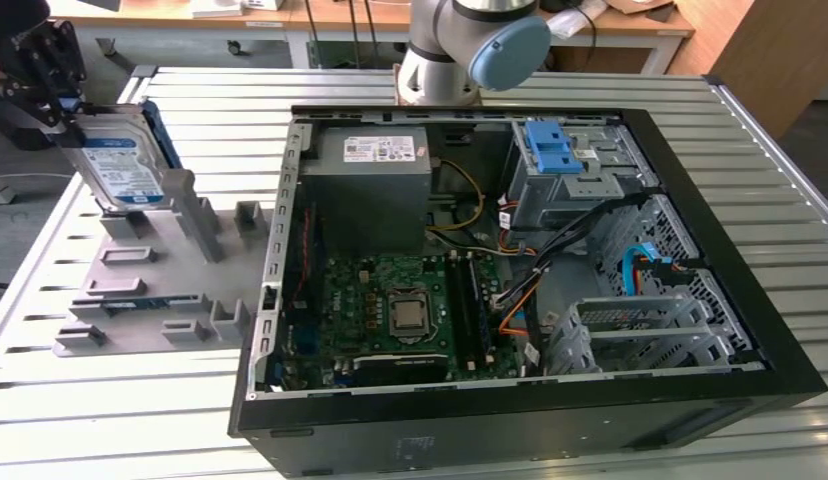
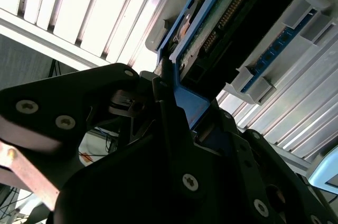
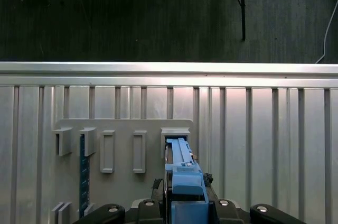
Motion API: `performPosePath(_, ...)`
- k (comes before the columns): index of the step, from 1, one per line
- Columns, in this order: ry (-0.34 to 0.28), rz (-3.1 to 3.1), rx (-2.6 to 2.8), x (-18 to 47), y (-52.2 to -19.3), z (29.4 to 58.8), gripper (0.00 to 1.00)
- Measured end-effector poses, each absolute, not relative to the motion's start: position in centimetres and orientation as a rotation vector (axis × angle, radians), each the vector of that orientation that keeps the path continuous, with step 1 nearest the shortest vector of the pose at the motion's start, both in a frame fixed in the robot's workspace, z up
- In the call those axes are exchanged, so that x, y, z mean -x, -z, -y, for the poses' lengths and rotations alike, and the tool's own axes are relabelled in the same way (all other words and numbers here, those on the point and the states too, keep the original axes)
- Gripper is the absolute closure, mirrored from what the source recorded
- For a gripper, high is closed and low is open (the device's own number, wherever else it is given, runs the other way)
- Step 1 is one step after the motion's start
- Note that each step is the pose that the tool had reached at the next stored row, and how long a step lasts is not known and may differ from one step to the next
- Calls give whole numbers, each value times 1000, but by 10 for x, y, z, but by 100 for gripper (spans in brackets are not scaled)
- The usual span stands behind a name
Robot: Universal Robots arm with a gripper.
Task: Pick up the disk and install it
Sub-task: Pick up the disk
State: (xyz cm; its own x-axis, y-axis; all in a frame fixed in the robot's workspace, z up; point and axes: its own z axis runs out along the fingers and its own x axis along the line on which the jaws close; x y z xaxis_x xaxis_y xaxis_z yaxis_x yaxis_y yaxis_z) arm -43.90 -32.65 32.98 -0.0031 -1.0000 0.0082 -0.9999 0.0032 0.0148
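- The gripper (image 1: 67,110) sits at about 10 o'clock in the exterior view, beyond the computer case's side wall and over the slatted metal table (image 1: 121,400).
- Its fingers are pinched onto the disk (image 1: 121,170), which hangs upright below them with its white-and-blue label facing the camera.
- In the second wrist view the gripper (image 2: 190,110) clamps the blue carrier bracket from both sides. The disk (image 2: 232,28) shows its circuit-board face beyond the fingers.
- In the first wrist view the disk (image 3: 182,174) is seen edge-on, a narrow blue strip between the fingers of the gripper (image 3: 185,205).
- The disk's lower edge is level with the upright posts of the grey holder plate (image 1: 147,290). I cannot tell whether it touches a slot there.
- The open computer case (image 1: 521,410) lies on its side at the centre of the table, at 3 o'clock from the disk and apart from it.
- Inside the case, the grey power-supply box (image 1: 374,170) sits towards 10 o'clock, and a blue latch (image 1: 554,150) is at about 1 o'clock.
- The green motherboard (image 1: 387,310) lies near the case's middle.
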Motion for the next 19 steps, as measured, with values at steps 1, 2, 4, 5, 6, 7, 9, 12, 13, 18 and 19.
performPosePath(1, 7, 2213, -2206, 439, -330, 327, 64)
performPosePath(2, 8, 2213, -2206, 439, -331, 327, 64)
performPosePath(4, 7, 2213, -2206, 439, -332, 327, 64)
performPosePath(5, 7, 2213, -2206, 439, -332, 327, 64)
performPosePath(6, 7, 2213, -2206, 439, -333, 326, 64)
performPosePath(7, 7, 2213, -2206, 439, -333, 326, 64)
performPosePath(9, 7, 2213, -2206, 439, -335, 326, 64)
performPosePath(12, 7, 2214, -2207, 439, -337, 326, 64)
performPosePath(13, 7, 2214, -2207, 439, -337, 326, 64)
performPosePath(18, 8, 2214, -2207, 439, -341, 327, 64)
performPosePath(19, 8, 2214, -2207, 439, -341, 326, 64)
